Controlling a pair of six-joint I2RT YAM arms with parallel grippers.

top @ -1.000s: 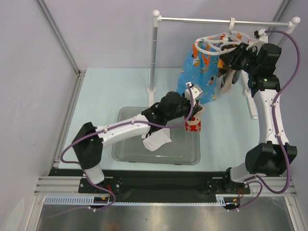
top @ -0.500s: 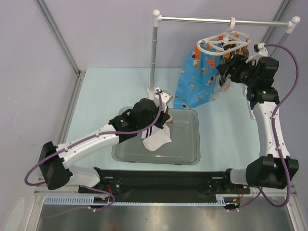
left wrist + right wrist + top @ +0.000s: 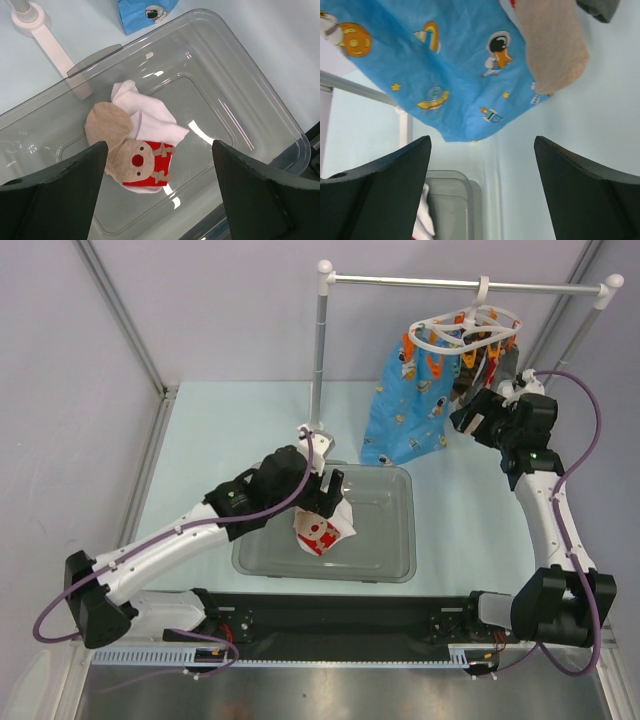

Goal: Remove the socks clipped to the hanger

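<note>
Here, the job stands partway done. Two socks lie touching in the clear tray (image 3: 280, 125): a white sock (image 3: 150, 112) and a white-and-red sock (image 3: 145, 162) with a reindeer face. The left gripper (image 3: 322, 492) hovers over them, fingers spread wide and empty. On the hanger (image 3: 465, 330), hooked over the rail stand (image 3: 400, 281), a blue cartoon-print cloth (image 3: 445, 60) and a beige sock (image 3: 552, 45) hang from the pegs. The right gripper (image 3: 482, 140) sits just below these, fingers apart, holding nothing. At least the beige sock looks left to unclip.
</note>
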